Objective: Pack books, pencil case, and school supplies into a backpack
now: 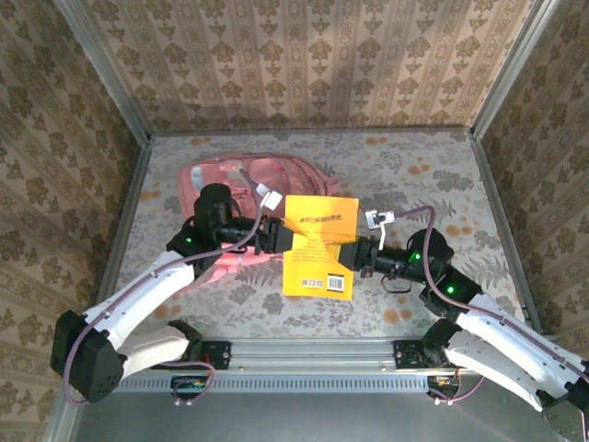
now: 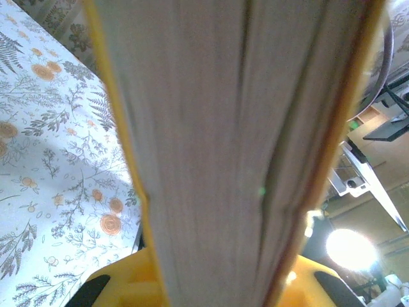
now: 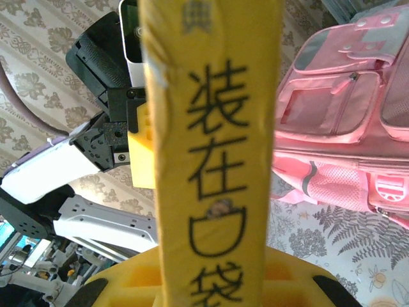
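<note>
Yellow book (image 1: 319, 247): held roughly flat above the surface (image 1: 433, 175), mid-scene, just right of the backpack (image 1: 276, 173), barcode end nearest.
Left jaws: closed on the book's page edge, which fills the gap between the pads (image 2: 121, 284).
Right jaws: clamped on the spine, with its lettering running up between them.
Why two grips: probably a handover, or steadying a floppy paperback from both sides before packing.
Backpack: lies on the far left of the surface, front pockets showing. I cannot tell whether the main opening is unzipped.

Both arms reach inward, elbows bent, wrists level. The left gripper (image 1: 280, 235) and right gripper (image 1: 353, 255) face each other (fingers closed), clamping opposite edges of the yellow book (image 1: 317, 262).
</note>
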`<state>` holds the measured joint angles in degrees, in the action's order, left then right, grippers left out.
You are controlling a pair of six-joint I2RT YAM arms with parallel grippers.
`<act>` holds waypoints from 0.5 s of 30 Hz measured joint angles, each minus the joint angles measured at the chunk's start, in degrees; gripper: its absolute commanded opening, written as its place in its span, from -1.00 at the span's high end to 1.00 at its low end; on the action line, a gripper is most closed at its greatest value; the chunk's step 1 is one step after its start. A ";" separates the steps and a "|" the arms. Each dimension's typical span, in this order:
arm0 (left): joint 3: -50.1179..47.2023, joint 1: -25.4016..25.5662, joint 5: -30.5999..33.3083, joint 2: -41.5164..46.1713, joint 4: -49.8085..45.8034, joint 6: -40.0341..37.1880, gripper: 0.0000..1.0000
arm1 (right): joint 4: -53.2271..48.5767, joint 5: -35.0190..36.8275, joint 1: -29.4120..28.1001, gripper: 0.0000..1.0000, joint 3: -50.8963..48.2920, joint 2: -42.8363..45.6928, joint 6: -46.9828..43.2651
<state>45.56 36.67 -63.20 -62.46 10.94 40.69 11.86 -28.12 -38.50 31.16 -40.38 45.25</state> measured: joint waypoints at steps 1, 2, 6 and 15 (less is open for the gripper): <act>-0.20 0.00 0.24 0.07 0.33 0.33 1.00 | -0.26 0.52 0.00 -0.03 0.00 0.00 -0.02; -0.33 -0.02 0.50 0.22 0.61 0.72 1.00 | -0.39 1.68 0.07 -0.25 0.00 0.11 -0.09; -1.03 -0.52 4.44 1.11 2.97 3.43 1.00 | 0.20 7.10 0.66 -0.61 -0.72 1.64 0.81; -4.09 -0.63 23.39 3.87 13.99 13.94 1.00 | 10.23 17.09 0.66 -0.69 -9.46 1.79 7.67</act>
<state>41.47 36.03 -39.81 -58.59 24.93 54.63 22.09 -11.03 -37.85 21.69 -38.59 52.93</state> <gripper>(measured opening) 0.171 0.837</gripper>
